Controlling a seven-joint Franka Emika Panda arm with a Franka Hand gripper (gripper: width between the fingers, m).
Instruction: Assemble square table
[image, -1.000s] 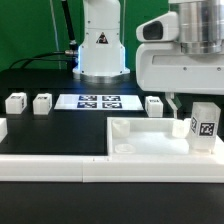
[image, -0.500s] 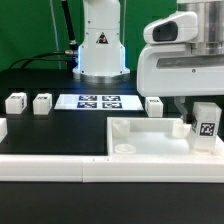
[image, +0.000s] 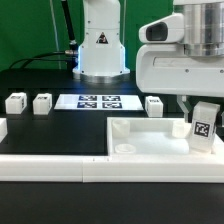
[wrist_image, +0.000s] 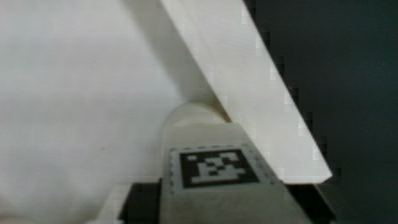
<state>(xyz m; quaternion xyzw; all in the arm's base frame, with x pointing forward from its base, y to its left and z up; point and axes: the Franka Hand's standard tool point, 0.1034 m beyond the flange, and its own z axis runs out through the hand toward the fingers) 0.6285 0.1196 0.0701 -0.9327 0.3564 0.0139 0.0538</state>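
The square tabletop slab (image: 150, 143) lies rimmed face up at the front of the exterior view's right. My gripper (image: 203, 110) is shut on a white tagged leg block (image: 204, 126) and holds it upright over the slab's corner at the exterior view's right. In the wrist view the leg (wrist_image: 212, 150) with its tag fills the space between the jaws of the gripper (wrist_image: 214, 208), right beside the slab's raised rim (wrist_image: 231, 70). Three more leg blocks stand on the black table: two at the left (image: 15, 101) (image: 42, 102) and one behind the slab (image: 154, 105).
The marker board (image: 98, 100) lies in front of the robot base (image: 100, 45). A long low white border wall (image: 55, 166) runs along the front edge. A small white piece (image: 2, 128) shows at the far left edge.
The held leg has shifted slightly to the exterior view's left and a little lower, and its tag now looks turned a bit. The loose legs and slab have not moved.
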